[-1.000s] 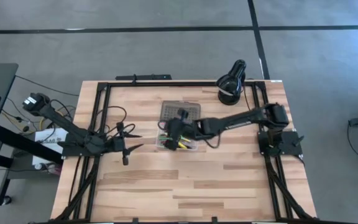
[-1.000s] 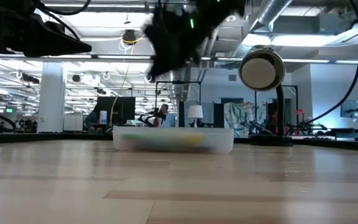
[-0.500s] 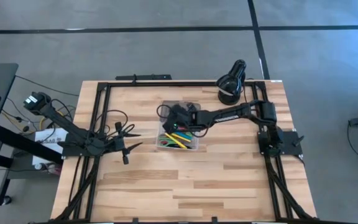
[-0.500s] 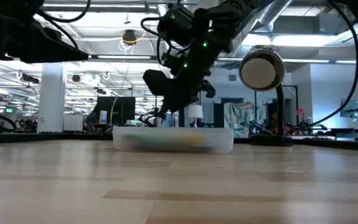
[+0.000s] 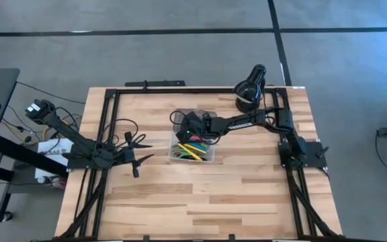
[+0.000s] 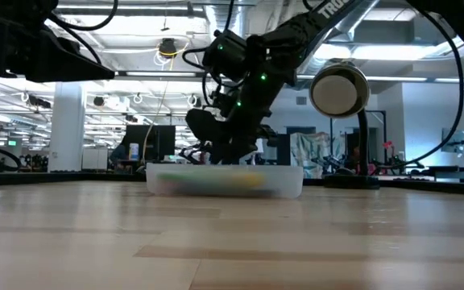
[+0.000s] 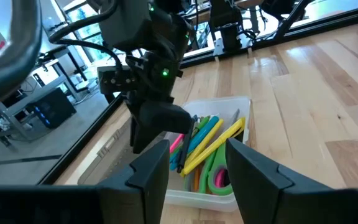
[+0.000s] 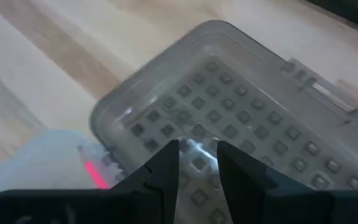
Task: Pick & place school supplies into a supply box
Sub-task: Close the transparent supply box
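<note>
My right gripper [image 8: 196, 163] hangs just over the supply box's dotted lid [image 8: 241, 118] with its 2 fingers a little apart and nothing between them. The supply box [image 5: 192, 149] sits mid-table on pale wood planks [image 5: 213, 202], pens [image 7: 211, 139] inside. My left gripper [image 5: 142, 152] waits open at the left edge, a black lamp [image 5: 249, 87] stands at the back, and beyond lies an open office hall.
</note>
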Robot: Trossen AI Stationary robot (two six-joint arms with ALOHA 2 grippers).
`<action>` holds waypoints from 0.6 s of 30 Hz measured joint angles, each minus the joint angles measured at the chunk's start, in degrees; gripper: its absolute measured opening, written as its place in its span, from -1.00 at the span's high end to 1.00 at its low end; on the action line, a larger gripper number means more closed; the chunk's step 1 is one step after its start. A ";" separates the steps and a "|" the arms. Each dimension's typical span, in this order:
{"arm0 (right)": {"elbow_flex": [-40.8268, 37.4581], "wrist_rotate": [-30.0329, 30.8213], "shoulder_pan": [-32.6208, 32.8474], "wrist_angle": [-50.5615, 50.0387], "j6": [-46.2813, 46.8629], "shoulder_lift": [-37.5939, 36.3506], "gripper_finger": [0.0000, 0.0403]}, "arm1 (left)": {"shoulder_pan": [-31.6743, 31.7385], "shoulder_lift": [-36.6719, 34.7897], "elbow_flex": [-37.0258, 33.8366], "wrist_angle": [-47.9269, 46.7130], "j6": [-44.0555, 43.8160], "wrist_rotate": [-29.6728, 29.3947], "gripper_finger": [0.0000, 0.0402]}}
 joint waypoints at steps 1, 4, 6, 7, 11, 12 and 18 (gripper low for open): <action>0.02 -0.07 0.00 0.37 -0.01 0.20 0.50 | 0.00 0.00 0.00 0.00 0.04 0.00 0.24; 0.07 -0.29 -0.02 0.40 -0.32 0.21 0.50 | 0.00 0.00 0.00 0.00 0.10 -0.01 0.24; 0.07 -0.90 0.02 0.40 -1.41 0.21 0.50 | 0.00 0.00 0.00 0.00 0.11 0.00 0.24; 0.07 -1.36 0.04 0.42 -1.97 0.21 0.50 | 0.00 0.00 0.00 0.00 0.11 0.00 0.24; 0.07 -2.82 0.08 0.23 -2.63 0.21 0.50 | 0.00 0.00 0.00 0.00 0.11 0.01 0.24; 0.07 -3.26 0.13 0.23 -2.67 0.21 0.50 | 0.00 0.00 0.00 0.00 0.11 0.02 0.24; 0.07 -5.70 0.11 -0.21 -3.81 0.21 0.50 | 0.00 0.00 0.00 0.00 0.09 0.02 0.24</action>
